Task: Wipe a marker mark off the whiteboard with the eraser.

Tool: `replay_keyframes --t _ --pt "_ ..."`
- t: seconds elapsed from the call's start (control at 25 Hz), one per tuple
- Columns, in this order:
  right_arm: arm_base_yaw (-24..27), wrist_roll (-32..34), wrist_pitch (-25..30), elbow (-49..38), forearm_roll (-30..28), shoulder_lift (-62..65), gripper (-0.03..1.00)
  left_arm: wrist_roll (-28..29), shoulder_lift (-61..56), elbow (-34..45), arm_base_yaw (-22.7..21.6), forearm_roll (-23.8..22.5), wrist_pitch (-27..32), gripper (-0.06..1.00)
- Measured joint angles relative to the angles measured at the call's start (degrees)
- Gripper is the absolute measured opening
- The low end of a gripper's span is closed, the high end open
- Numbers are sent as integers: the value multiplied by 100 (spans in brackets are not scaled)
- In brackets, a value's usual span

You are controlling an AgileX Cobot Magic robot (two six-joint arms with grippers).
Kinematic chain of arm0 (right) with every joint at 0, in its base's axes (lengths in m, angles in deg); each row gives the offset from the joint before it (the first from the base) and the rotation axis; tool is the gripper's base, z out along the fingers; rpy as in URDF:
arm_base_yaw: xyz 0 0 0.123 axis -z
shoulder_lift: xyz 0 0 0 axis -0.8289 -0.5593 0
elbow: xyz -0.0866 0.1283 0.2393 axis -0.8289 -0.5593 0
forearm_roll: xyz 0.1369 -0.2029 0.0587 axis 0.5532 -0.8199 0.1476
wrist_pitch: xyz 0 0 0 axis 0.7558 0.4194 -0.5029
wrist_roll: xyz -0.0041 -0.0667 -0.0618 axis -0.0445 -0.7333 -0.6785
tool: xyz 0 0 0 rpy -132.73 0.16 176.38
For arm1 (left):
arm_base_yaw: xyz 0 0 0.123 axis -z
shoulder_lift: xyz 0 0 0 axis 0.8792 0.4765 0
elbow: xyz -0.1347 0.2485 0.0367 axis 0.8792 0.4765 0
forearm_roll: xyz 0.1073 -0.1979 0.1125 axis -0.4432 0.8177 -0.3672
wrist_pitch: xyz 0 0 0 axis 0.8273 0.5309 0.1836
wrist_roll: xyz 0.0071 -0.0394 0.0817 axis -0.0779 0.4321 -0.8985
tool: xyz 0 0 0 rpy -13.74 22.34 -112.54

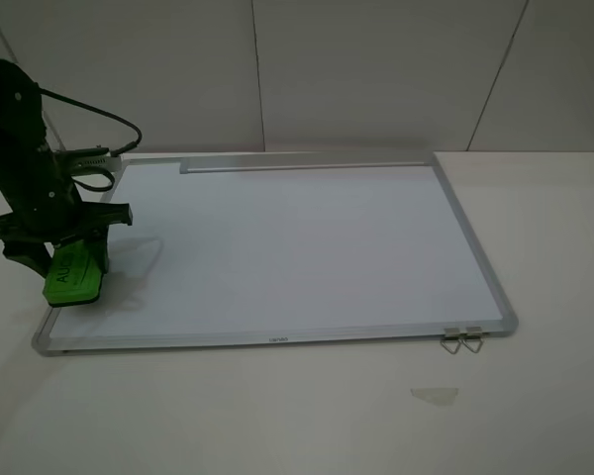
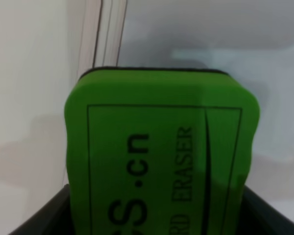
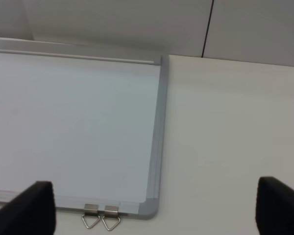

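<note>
The bright green eraser (image 1: 74, 279) is at the whiteboard's (image 1: 297, 247) near left corner, over its left frame edge. My left gripper (image 1: 67, 259) is shut on it from above. In the left wrist view the eraser (image 2: 161, 147) fills most of the picture, with a black finger (image 2: 44, 218) at each side and the board's frame (image 2: 108, 34) beyond it. My right gripper (image 3: 157, 200) is open, its black fingertips (image 3: 36, 203) far apart in front of the board's near right corner (image 3: 149, 205). It does not show in the exterior high view. No marker mark shows in any view.
A grey tray strip (image 1: 307, 162) runs along the board's far edge. Two metal clips (image 1: 461, 340) hang off the near right corner, also visible in the right wrist view as clips (image 3: 101, 216). A small pale scrap (image 1: 435, 394) lies on the white table in front.
</note>
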Motion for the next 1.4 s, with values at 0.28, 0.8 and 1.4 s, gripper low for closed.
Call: replay_keyframes --t 0.28,0.8,1.4 --pt "0 0 0 0 0 0 82 -527 -183 810 0 174 -633 59" --pt "0 0 0 0 0 0 82 -860 -189 1275 0 252 -1324 60" --pt "0 0 0 0 0 0 82 -1252 -820 495 0 269 28 64"
